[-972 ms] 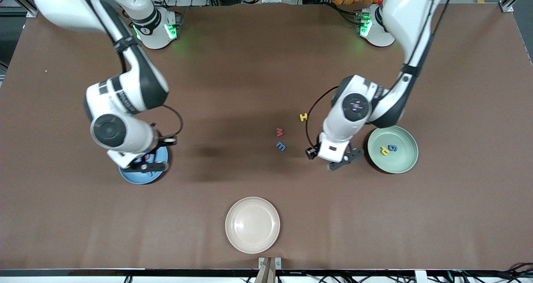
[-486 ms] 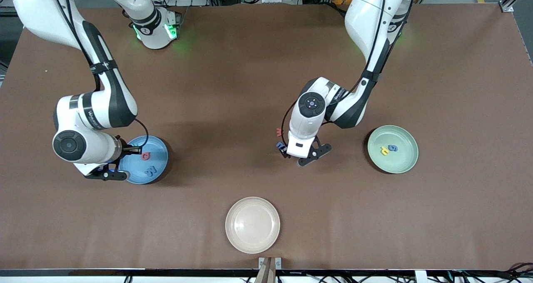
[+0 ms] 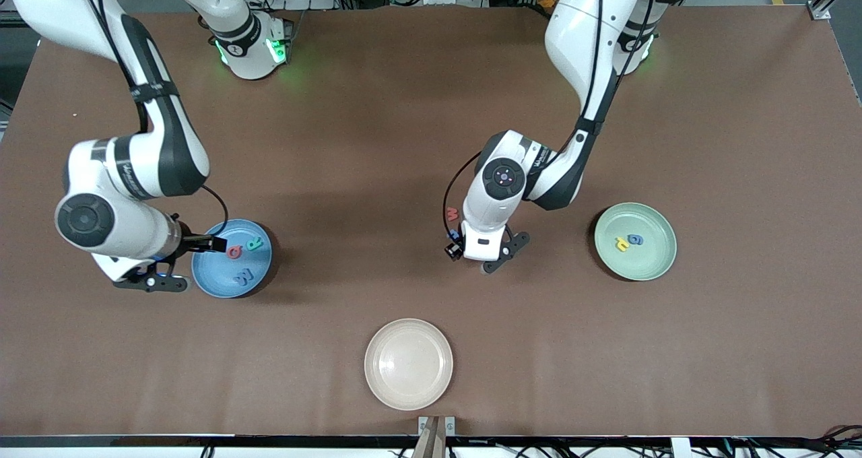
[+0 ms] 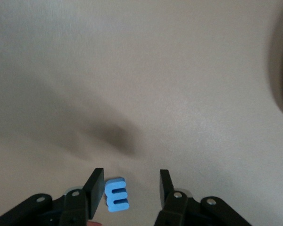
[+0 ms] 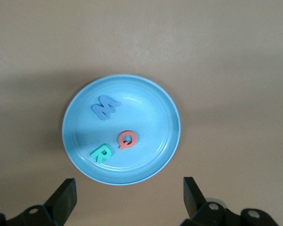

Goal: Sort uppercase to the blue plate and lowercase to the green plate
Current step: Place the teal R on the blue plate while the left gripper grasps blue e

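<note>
The surface point(image 3: 377, 141) is a matt brown sheet, smooth, with a faint soft sheen under the lights. The blue plate point(image 5: 146, 101) is smooth plastic with a light gloss and fine concentric rings in its floor, the green plate point(image 3: 650, 259) and beige plate point(image 3: 404, 387) look like the same plastic (the beige one shines most at its middle), and the letters, such as the Q point(image 5: 127, 139), R point(image 5: 102, 153) and blue m point(image 4: 117, 195), are matt foam with flat faces. The arms wear glossy white shells with black joints, and the left claw point(image 4: 132, 188) and right claw point(image 5: 129, 197) have matt black fingers with small metal screws.
</note>
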Motion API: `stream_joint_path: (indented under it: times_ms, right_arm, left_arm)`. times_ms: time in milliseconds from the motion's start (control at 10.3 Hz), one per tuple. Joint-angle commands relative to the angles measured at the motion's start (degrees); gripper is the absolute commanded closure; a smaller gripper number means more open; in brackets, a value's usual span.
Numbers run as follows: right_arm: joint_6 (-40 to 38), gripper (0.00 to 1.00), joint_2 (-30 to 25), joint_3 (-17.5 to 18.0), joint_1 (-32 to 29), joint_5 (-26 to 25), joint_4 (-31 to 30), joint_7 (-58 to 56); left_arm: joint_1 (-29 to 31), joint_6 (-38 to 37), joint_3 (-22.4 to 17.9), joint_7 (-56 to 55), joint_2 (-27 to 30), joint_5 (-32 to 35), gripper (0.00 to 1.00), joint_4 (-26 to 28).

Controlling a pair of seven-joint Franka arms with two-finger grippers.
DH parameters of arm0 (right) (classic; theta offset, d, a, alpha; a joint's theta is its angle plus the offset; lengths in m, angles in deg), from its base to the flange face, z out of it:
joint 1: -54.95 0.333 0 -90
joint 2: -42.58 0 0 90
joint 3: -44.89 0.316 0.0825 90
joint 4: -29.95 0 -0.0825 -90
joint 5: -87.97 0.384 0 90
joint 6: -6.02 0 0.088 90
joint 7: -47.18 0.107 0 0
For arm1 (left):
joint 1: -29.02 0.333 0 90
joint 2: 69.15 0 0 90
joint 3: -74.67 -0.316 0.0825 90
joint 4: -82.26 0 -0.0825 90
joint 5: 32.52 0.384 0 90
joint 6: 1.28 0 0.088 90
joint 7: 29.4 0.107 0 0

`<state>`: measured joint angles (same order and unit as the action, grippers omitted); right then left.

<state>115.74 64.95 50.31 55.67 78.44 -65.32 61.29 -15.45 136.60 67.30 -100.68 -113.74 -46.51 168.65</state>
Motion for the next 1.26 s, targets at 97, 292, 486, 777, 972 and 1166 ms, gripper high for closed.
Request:
stream_joint_path:
  times_ms: [97, 292, 486, 777, 972, 1166]
  right_arm:
    - [-2.84, 0.0, -7.94, -0.14, 0.33, 0.65, 0.09, 0.12]
    - [-4.77, 0.0, -11.55, -0.14, 0.42, 0.92, 0.09, -0.14]
    - [-4.78, 0.0, -14.8, -0.14, 0.16, 5.36, 0.09, 0.12]
    - [-5.04, 0.0, -17.71, -0.23, -0.72, 9.18, 0.09, -0.32]
    - [-6.44, 0.0, -18.77, -0.23, -0.81, 9.53, 0.09, -0.23]
    - [-7.68, 0.0, -20.09, -0.14, -0.89, 10.31, 0.18, -0.23]
  left_arm:
    - [-2.64, -0.33, -0.89, -2.55, -1.9, -2.53, 0.44, -1.84]
    - [-2.82, -0.33, -0.8, -2.29, -2.87, -1.92, 0.44, -1.75]
    - [-2.73, -0.33, -0.8, -1.68, -3.4, -1.65, 0.43, -1.4]
    - [-2.73, -0.33, -0.8, -1.67, -3.49, -1.65, 0.43, -1.05]
    - [-2.82, -0.33, -0.1, -2.29, -3.57, -1.65, 0.43, -0.96]
    - [-3.26, -0.42, -0.01, -2.46, -3.58, -1.65, 0.43, -0.87]
